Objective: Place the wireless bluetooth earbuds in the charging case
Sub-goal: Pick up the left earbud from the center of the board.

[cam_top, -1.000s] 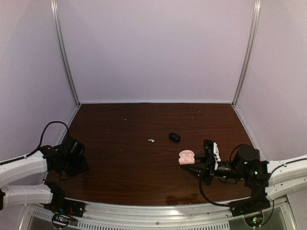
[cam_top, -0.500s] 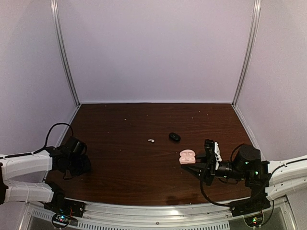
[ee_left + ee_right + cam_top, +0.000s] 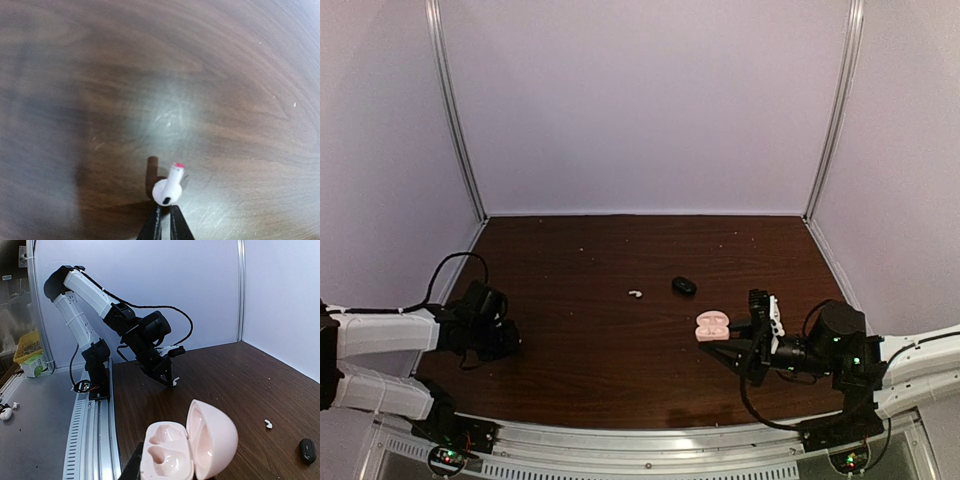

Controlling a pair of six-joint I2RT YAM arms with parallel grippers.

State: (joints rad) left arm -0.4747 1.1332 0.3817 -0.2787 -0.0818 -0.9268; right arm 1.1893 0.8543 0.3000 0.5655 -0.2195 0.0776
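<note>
1. From overhead, the left gripper [image 3: 510, 344] is hanging low over the near left part of the wooden table [image 3: 580, 250], well apart from everything else. It is too small here to show what it is carrying. On the right, the right gripper [image 3: 744, 340] is clamping the open pink charging case [image 3: 711, 325]. Between the two arms a loose white earbud [image 3: 636, 294] is lying on the wood, with a small black oval object [image 3: 684, 286] near it, a little farther right.

2. From the left wrist, the fingers [image 3: 155, 227] are pinching almost together on the round head of the held white earbud [image 3: 168, 186]. Its pink-tipped stem is pointing away from the jaws. I cannot tell whether it is hanging clear of the wood or touching it.

3. From the right wrist, the case is sitting with its lid swung open and both moulded wells are showing empty. Only a sliver of a finger is showing under its base.

4. I'd say the job is just getting started. One earbud is gripped and none is seated. That one is waiting to be carried across and pressed into a well, and the loose one is waiting to be fetched.
</note>
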